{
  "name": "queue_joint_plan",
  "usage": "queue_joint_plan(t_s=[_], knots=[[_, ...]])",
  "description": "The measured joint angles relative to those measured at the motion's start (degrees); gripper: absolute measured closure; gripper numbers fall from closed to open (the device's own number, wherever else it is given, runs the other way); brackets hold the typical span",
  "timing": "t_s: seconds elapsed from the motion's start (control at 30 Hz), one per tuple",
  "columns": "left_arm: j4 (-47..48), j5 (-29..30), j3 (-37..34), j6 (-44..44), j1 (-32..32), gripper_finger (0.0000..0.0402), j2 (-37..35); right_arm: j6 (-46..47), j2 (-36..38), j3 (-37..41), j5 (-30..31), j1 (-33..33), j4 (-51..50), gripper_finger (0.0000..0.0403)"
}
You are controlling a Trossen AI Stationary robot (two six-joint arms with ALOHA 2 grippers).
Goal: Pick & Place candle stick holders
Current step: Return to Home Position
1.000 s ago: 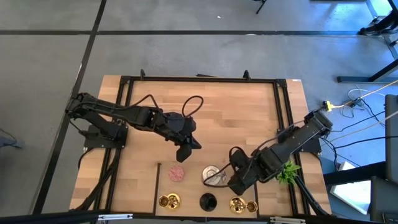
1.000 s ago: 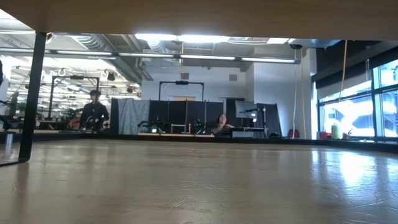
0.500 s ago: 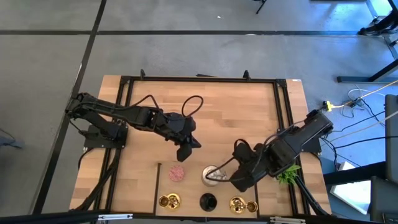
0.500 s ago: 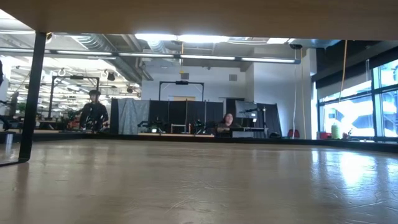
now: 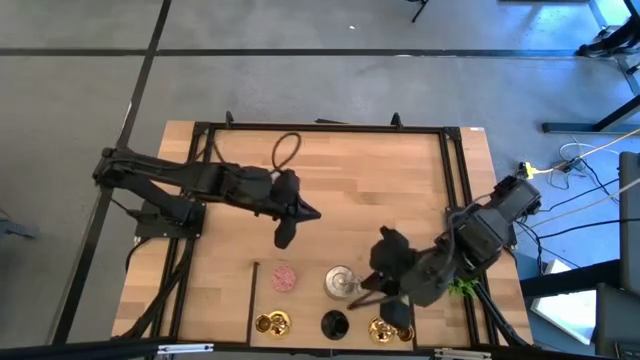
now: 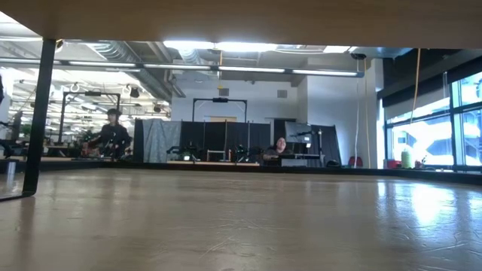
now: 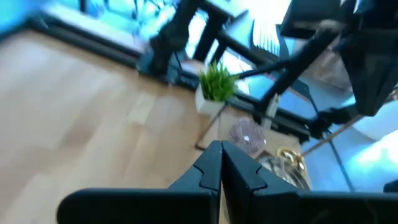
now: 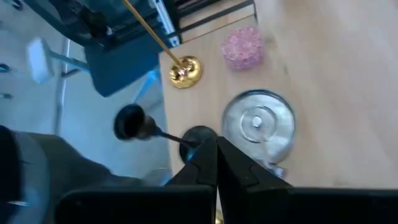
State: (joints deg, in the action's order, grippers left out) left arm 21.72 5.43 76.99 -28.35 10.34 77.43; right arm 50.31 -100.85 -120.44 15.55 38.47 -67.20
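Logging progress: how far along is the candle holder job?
Done: the pink glittery holder, silver holder, black holder and gold holders stand grouped along one table edge. In hand: nothing; the left gripper and right gripper are shut, empty. Left: probably only pulling both back.

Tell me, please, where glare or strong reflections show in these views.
Low view: the windows at right throw a pale sheen across the tabletop, and the ceiling lights glare. Left wrist view: daylight whitens patches beyond the tabletop. Right wrist view: the silver holder mirrors light on its top. High view: even light, no hot spots on the wood.
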Motion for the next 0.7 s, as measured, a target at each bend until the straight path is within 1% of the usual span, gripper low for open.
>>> queue_joint_plan(t_s=[0.1,0.17,0.2,0.23,0.33,0.4,0.57,0.63,0.7], knots=[[-1.16,4.42,0.01,1.67,0.27,0.04,-2.08,-1.56,0.03,0.02,2.96,0.07,-2.23,0.0403],[-1.26,7.77,0.04,1.68,0.18,0.04,-3.22,-1.92,0.11,0.06,3.01,-0.6,-4.13,0.0403],[-1.37,9.38,0.04,1.67,0.01,0.04,-3.58,-2.61,0.26,0.06,2.23,-1.24,-5.15,0.0403],[-1.45,10.54,0.04,1.67,-0.21,0.04,-3.79,-4.03,0.57,0.06,0.22,-2.15,-5.54,0.0403],[-2.76,11.24,0.04,1.57,-1.55,0.04,-4.0,-9.41,2.23,0.08,-6.71,-4.95,-7.0,0.0403],[-3.68,11.24,0.04,0.57,-2.68,0.04,-3.88,-12.96,3.56,0.06,-7.64,-5.92,-7.43,0.0403],[-8.35,11.77,0.04,-1.68,-4.88,0.04,-1.91,-20.73,6.84,0.13,-2.77,-5.15,-12.34,0.0403],[-10.41,12.92,0.04,-2.83,-5.33,0.04,-1.22,-22.76,9.03,0.38,0.17,-4.81,-13.65,0.0403],[-12.14,14.35,0.04,-3.67,-5.37,0.04,-0.68,-24.53,11.78,2.56,3.17,-4.42,-13.87,0.0403]])
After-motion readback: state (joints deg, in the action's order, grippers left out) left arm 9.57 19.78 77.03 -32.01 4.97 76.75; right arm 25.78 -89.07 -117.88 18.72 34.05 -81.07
